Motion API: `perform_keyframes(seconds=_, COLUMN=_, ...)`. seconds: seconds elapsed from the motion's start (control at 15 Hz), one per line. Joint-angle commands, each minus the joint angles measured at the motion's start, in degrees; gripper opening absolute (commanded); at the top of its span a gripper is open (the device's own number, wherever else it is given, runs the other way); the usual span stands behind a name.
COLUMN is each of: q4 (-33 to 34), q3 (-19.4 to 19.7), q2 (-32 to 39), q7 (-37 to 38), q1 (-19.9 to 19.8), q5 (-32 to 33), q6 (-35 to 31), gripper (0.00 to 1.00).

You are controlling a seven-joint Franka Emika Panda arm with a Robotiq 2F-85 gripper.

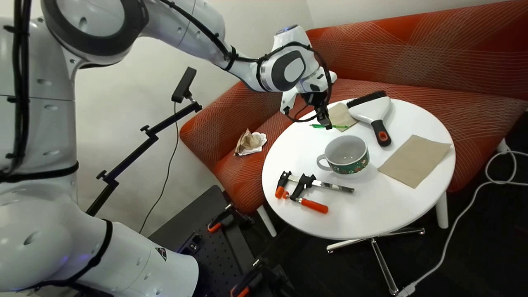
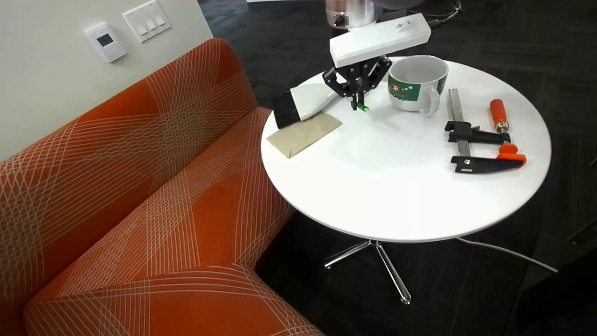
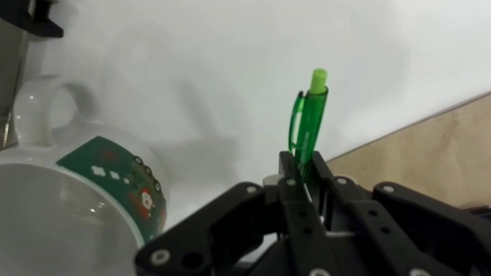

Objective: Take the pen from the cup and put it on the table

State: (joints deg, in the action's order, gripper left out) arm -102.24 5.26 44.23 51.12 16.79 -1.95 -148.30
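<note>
Fingers (image 3: 324, 176) pinch the green pen (image 3: 310, 124) near its middle, beside the cup (image 1: 352, 167), presumably so it can lie flat; whether it touches the worktop (image 1: 381, 208) is hard to tell.

Glossy cup (image 2: 416, 87), plastic pen (image 3: 309, 124), cloth sofa (image 2: 168, 200)

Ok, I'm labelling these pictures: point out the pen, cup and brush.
Pen (image 3: 311, 120): in the wrist view, on its barrel.
Cup (image 1: 346, 153): in an exterior view, on its inside.
Brush (image 1: 373, 110): in an exterior view, white body.
</note>
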Motion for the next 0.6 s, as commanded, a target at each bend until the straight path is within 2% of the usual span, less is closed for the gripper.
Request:
perform_keyframes(seconds=0.0, q4=1.8, q3=1.4, q2=1.0, q7=2.2, q1=1.4, q5=0.5, q6=0.6, gripper=0.43)
perform_keyframes(seconds=0.4, q4=1.6, q3=1.2, q2=0.2, q7=1.8, q1=0.9, q5=0.0, q6=0.1, gripper=0.89)
perform_keyframes(seconds=0.53, q4=1.6, q3=1.1, q2=0.1, q7=1.7, q1=0.8, q5=-0.1, q6=0.0, gripper=1.0)
